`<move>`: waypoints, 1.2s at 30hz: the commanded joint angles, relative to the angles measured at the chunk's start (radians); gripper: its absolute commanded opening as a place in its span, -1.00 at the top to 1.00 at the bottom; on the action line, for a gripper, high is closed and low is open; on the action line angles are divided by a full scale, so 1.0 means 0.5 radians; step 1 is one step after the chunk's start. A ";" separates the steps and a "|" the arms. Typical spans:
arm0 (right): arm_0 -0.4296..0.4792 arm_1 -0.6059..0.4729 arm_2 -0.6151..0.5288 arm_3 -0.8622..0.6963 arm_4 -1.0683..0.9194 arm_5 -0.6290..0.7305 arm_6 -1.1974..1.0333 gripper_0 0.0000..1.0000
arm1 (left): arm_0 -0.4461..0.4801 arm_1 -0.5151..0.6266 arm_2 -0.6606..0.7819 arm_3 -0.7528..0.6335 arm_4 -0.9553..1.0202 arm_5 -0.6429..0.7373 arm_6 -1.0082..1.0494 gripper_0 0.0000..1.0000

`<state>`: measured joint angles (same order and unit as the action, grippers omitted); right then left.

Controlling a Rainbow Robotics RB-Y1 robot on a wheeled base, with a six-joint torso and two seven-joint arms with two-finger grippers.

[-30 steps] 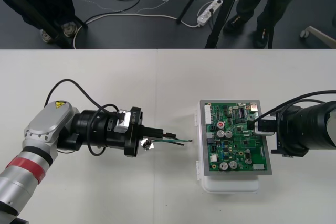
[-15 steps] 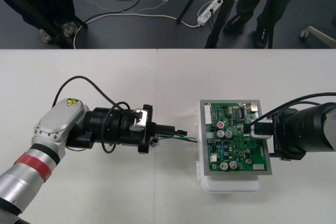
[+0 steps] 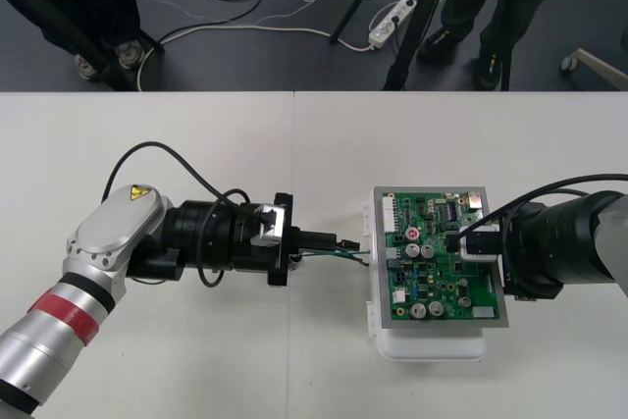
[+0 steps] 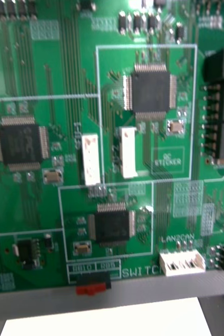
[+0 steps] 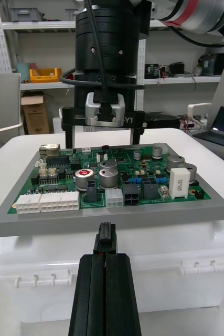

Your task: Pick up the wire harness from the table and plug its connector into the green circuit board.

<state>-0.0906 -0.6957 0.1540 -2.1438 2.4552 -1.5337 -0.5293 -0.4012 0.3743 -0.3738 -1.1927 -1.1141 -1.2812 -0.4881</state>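
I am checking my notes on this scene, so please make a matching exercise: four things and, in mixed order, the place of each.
1 left gripper
2 right gripper
3 plug
4 circuit board

a on a white base
b over the board
c held just short of the board's edge
d beside the board, shut on the harness

Pairs: 1-d, 2-b, 3-c, 4-a.

Looking steeply down from high up on the whole table, with the green circuit board small on the right; peering low and level from the left wrist at that board's near edge, close by; staring flat from the right wrist, almost touching the same board, seen in all three.
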 commanded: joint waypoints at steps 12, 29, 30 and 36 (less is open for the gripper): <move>-0.058 0.032 0.057 -0.069 -0.026 -0.013 -0.116 -1.00 | 0.072 -0.147 -0.130 -0.087 0.016 0.129 0.074 1.00; -0.076 0.048 0.063 -0.069 -0.005 -0.016 -0.141 -1.00 | 0.094 -0.187 -0.167 -0.084 0.041 0.185 0.077 1.00; -0.079 0.048 0.063 -0.069 -0.008 -0.016 -0.141 -1.00 | 0.094 -0.187 -0.167 -0.087 0.044 0.185 0.080 1.00; -0.086 0.048 0.063 -0.069 -0.011 -0.016 -0.144 -1.00 | 0.094 -0.190 -0.167 -0.097 0.065 0.185 0.080 1.00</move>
<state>-0.0974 -0.6956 0.1676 -2.1441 2.4551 -1.5404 -0.5352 -0.3710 0.3239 -0.4291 -1.1974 -1.1028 -1.2256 -0.4867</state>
